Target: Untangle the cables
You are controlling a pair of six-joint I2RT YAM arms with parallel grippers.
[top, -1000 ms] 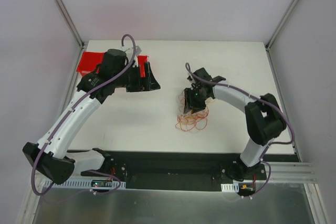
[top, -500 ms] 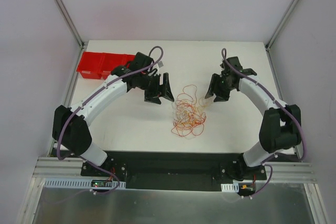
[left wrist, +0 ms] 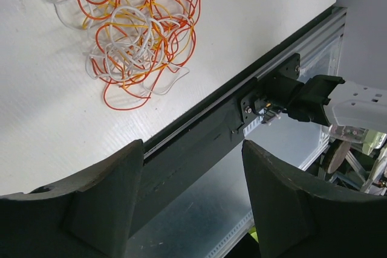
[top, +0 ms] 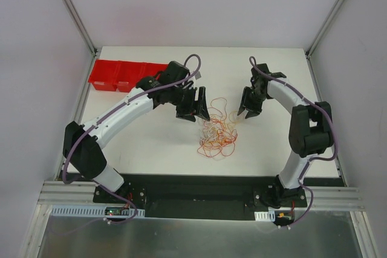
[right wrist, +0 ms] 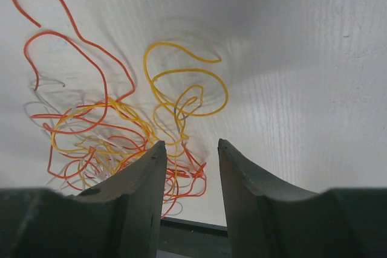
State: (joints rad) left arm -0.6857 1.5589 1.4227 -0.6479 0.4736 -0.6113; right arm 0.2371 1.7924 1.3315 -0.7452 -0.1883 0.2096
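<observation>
Hanging open and empty, the left gripper sat just left of the cables, a tangled pile in the middle of the table. The right gripper, just right of them, was open and empty too. Grabbing the thick part could have pinched many wires together and pulled the knot tighter.

No readable text, labels, brands or numbers in any view. The small circuit boards by the arm bases, at the 6 o'clock edge of the table, may carry print, but it's too small to make out. The left wrist view of one is just as unreadable.
</observation>
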